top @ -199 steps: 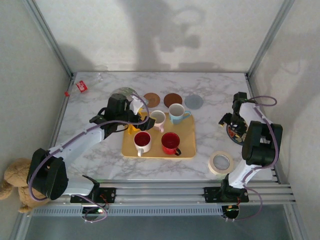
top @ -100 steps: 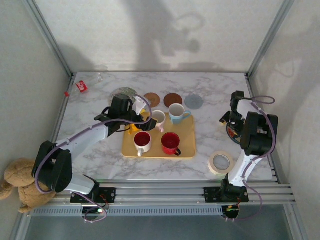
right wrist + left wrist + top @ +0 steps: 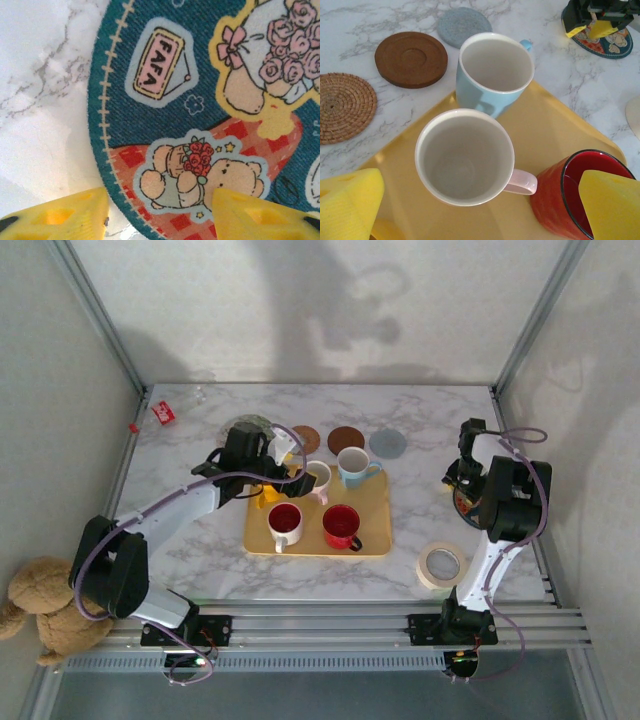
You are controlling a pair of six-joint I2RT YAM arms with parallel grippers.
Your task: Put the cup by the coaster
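A white marble table [image 3: 420,420] is carrying a yellow tray [image 3: 560,130]. The left gripper [image 3: 482,200] is hanging with its jaws spread wide above a white cup [image 3: 465,157] with a pink handle. That cup is sitting on the tray, just beside a blue cup [image 3: 495,65] and a red cup [image 3: 560,200]. The right gripper [image 3: 157,217] is hovering, fingers apart and pinching nothing, over a cartoon coaster [image 3: 210,100] whose pink tag is reading "FAFA".

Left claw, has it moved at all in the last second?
Yes. Against the yellow tray, which has stayed put, the left claw has crept rightward, closer to the white cup at the tray's back left corner.
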